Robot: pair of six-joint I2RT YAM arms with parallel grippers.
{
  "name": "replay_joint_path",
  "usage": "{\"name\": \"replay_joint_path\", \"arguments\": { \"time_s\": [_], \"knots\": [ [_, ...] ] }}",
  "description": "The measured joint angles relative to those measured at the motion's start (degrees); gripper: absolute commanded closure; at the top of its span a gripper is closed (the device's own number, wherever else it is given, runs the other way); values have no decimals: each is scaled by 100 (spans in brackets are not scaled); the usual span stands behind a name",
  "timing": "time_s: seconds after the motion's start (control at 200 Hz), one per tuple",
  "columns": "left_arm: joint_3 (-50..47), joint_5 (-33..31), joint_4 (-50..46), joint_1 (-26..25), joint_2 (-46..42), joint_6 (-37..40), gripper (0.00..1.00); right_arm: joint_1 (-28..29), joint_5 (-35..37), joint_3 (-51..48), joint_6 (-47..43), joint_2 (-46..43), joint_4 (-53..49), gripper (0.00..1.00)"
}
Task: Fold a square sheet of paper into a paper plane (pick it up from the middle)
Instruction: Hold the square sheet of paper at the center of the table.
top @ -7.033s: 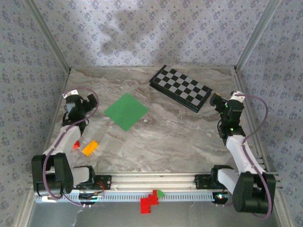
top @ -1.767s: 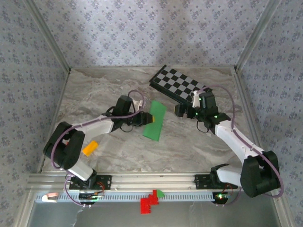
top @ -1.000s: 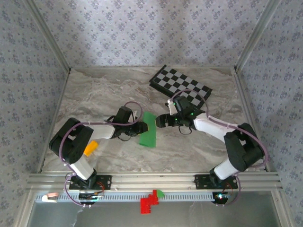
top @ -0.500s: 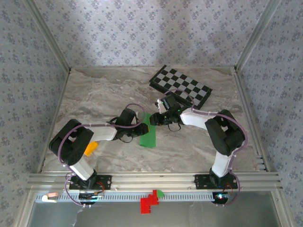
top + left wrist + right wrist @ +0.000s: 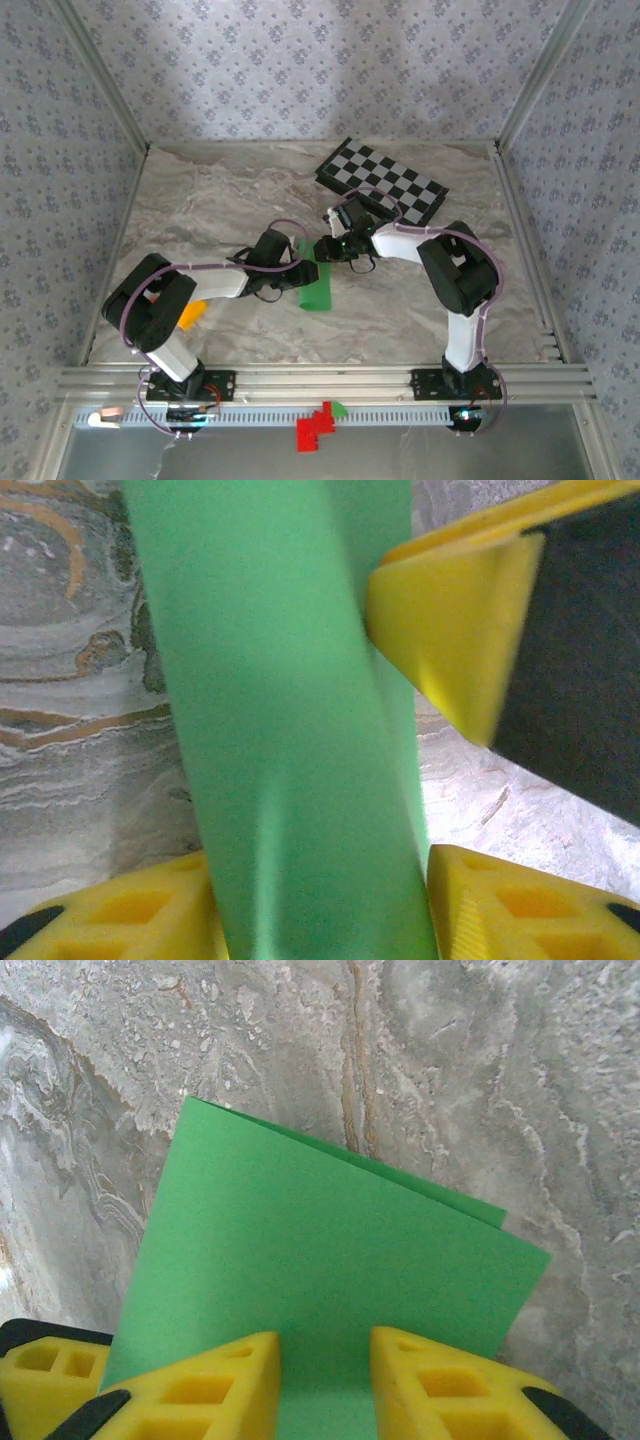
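So, the folding is barely getting under way. The sheet (image 5: 318, 288) is lying between the two claws, doubled once into a narrow two-layer band, with its lower layer peeking out along the far edge ahead of the right claw (image 5: 322, 251). No nose or wing is showing, so by my reckoning nearly all the creasing is waiting to be done. The right claw is standing with its fingers (image 5: 235, 1385) a little apart, green is showing flat in the gap, and the band is stretching away from the tips; whether any paper is being nipped I cannot tell. The left claw (image 5: 296, 271) is sitting just beside the band's other long edge, its fingers (image 5: 125, 920) flanking the green strip running up between them; I cannot tell whether it is squeezing or merely straddling. Counting: one sheet, two claws, one checkerboard (image 5: 385, 187) lying beyond the right claw, one orange block (image 5: 190, 313) sitting well behind the left claw beside its arm, and one red cluster (image 5: 316, 427) with one tiny green piece (image 5: 339, 408) just beside it, both resting far behind both claws at the rail.
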Motion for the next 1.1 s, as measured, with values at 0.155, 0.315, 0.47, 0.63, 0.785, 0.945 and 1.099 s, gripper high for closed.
{"name": "replay_joint_path", "arguments": {
  "time_s": [0.155, 0.315, 0.47, 0.63, 0.785, 0.945, 1.099],
  "knots": [
    [68, -44, -245, 0, -55, 118, 39, 0, -72, 33, -4, 94, 0, 72],
    [92, -107, -485, 7, -151, 245, 33, 0, -125, 90, -24, 131, 7, 73],
    [181, -170, -815, 22, -210, 350, 33, 0, -184, 98, -24, 166, 33, 74],
    [291, -262, -1128, 44, -219, 446, 37, 0, -223, 101, -24, 192, 48, 74],
    [356, -356, -1300, 55, -212, 463, 42, 0, -258, 133, -26, 227, 63, 74],
    [439, -457, -1449, 57, -136, 476, 48, 0, -291, 188, -24, 267, 63, 73],
    [476, -544, -1515, 57, -101, 444, 51, -9, -372, 216, -48, 267, 50, 67]
  ]
}}
